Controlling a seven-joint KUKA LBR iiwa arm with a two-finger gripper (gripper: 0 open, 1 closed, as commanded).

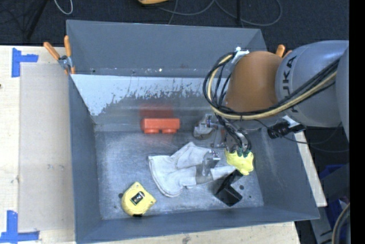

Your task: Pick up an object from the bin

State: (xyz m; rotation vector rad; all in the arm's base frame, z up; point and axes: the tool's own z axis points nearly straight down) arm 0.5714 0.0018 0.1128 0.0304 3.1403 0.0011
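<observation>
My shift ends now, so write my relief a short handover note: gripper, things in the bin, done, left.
Gripper: low in the bin, by the white cloth, view's right side; whether it grips anything cannot be told.
Things: small yellow thing and black block beside it, on the view's right; orange block at the back; yellow tape measure at the view's lower left.
Done: nothing lifted.
Left: grip and lift one thing.

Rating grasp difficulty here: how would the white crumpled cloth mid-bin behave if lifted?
The white cloth lies crumpled in folds, so it is probably floppy and would drape rather than hold shape. It looks thin, so likely light. A trailing fold might drag the black object beside it.
</observation>
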